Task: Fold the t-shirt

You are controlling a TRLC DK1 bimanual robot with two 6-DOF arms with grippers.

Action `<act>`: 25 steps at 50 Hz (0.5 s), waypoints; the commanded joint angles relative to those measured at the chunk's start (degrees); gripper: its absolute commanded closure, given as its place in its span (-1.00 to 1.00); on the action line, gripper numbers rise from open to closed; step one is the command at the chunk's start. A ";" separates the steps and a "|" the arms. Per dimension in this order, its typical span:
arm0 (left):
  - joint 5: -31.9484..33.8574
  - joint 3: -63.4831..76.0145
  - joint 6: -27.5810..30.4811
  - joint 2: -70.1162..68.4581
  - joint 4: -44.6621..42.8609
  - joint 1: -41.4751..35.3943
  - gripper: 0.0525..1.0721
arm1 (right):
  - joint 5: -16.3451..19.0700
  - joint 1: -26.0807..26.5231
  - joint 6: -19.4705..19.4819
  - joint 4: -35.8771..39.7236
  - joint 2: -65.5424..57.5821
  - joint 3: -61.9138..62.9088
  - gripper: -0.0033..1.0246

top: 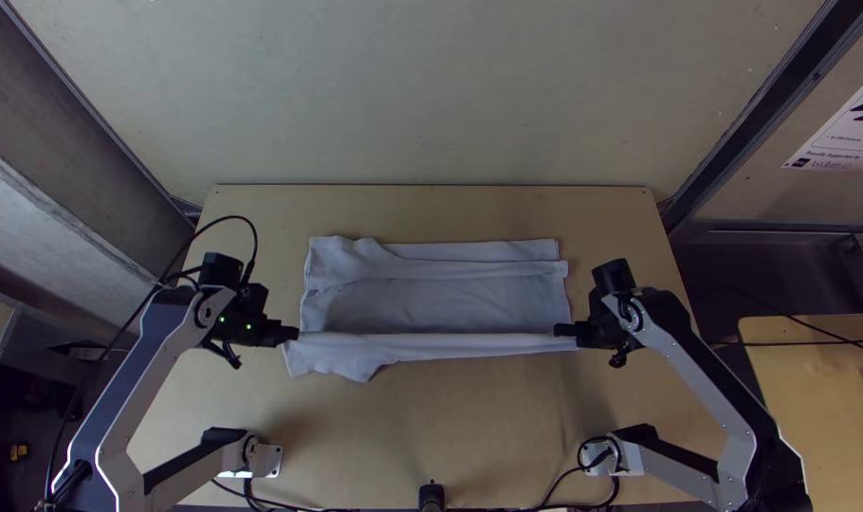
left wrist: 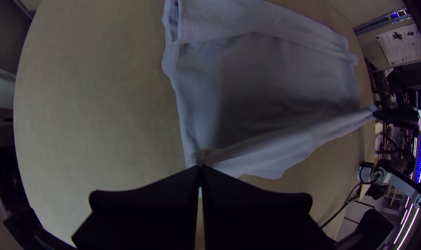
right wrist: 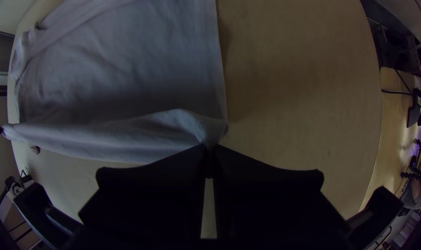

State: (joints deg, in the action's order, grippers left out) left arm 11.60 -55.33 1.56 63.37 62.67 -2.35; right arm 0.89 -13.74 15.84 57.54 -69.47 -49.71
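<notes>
T-shirt (top: 441, 303) lies on counter (top: 356, 427), near edge drawn into long strip (top: 460, 346). Left gripper (left wrist: 200, 168) and right gripper (right wrist: 210, 147) pinch opposite ends between fingers. Likely step: fold strip over middle. Move both ends together at matched height, tension even; lower flat before release, or fold may skew.

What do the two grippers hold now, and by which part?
Left gripper and right gripper pinch the t-shirt, each at one end of its near edge.
</notes>
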 commanded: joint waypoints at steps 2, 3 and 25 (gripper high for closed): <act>0.09 -4.43 1.34 2.81 0.96 0.86 0.94 | -0.97 0.47 0.51 0.12 -2.42 -3.55 0.95; 0.09 -4.96 1.34 3.16 0.96 0.86 0.95 | -1.15 0.55 0.51 -0.06 -2.86 -4.08 0.95; 0.09 -17.00 2.83 15.64 -0.36 1.38 0.95 | -2.47 0.55 -0.02 -1.38 -16.84 -17.26 0.95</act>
State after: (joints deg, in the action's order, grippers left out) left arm 11.60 -68.82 2.94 76.29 62.39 -1.37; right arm -0.64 -13.74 15.81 56.34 -83.33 -63.70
